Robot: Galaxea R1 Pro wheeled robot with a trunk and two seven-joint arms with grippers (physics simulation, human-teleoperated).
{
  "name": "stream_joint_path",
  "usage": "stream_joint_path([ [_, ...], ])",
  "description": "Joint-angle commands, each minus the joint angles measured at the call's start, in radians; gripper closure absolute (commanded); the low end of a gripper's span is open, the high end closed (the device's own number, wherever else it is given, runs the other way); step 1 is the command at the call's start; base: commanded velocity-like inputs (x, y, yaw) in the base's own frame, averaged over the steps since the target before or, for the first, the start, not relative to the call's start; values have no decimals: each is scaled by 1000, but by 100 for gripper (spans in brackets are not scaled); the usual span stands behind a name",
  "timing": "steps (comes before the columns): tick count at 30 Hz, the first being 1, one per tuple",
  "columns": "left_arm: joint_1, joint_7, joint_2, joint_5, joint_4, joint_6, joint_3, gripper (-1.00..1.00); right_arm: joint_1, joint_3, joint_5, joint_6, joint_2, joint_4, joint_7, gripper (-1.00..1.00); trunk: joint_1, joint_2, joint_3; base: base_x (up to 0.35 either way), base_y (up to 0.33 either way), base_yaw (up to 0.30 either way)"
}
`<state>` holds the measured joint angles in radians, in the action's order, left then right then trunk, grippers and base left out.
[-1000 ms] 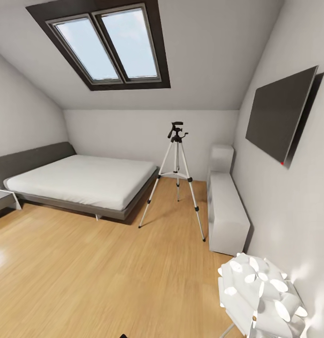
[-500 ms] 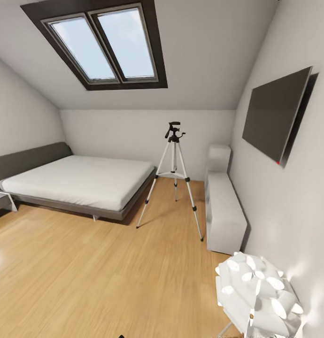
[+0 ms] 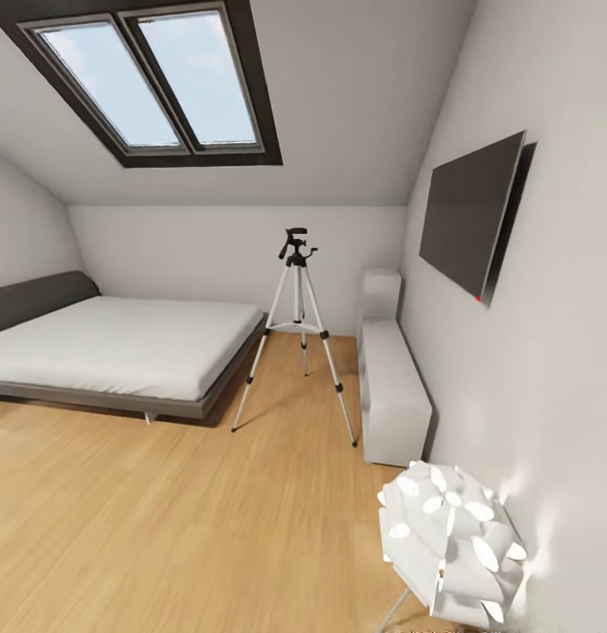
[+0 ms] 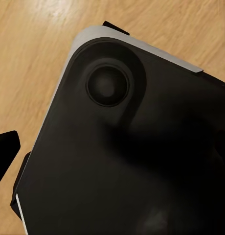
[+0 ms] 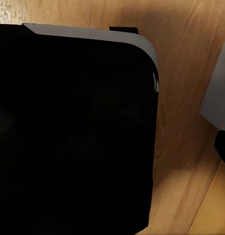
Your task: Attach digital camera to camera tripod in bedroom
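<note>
Starting at the left hand: one dark fingertip (image 4: 5, 149) poking in at the frame edge, spread or pressed together impossible to tell. Same verdict for the right hand, cannot tell. Below both wrists, a dark rounded panel (image 4: 122, 161) over light wood floor (image 4: 39, 58). Further out, across the bedroom, the camera tripod (image 3: 296, 330), standing upright on the floor between the foot of the bed (image 3: 110, 347) and the low white cabinet (image 3: 391, 387), well apart from the robot. Probably light and tippy on those thin splayed legs, so no shoving. Best steadied at the centre column just under the black pan head (image 3: 295, 246), never by a single leg. Gentle, straight-down pressure when seating the digital camera.
</note>
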<state>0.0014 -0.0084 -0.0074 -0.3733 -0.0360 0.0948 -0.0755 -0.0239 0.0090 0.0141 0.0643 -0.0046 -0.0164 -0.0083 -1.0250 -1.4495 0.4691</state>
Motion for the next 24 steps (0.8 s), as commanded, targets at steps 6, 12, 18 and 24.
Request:
stream_joint_path([
  [6, 0, -1, 0, 1, -1, 2, -7, -100, -1, 1, 1, 2, 0, 1, -1, -100, 0, 0, 1, 0, 0, -58],
  [12, 0, -1, 0, 1, -1, 2, -7, -100, 0, 2, 1, 2, -1, 1, -1, -100, 0, 0, 1, 0, 0, -7],
  [18, 0, -2, 0, 1, -1, 2, -5, -100, -1, 2, 3, 2, -1, 1, -1, -100, 0, 0, 1, 58, 0, -1],
  [24, 1, -2, 0, 0, -1, 2, -6, -100, -1, 2, 3, 2, -1, 1, -1, -100, 0, 0, 1, 240, 0, 0],
])
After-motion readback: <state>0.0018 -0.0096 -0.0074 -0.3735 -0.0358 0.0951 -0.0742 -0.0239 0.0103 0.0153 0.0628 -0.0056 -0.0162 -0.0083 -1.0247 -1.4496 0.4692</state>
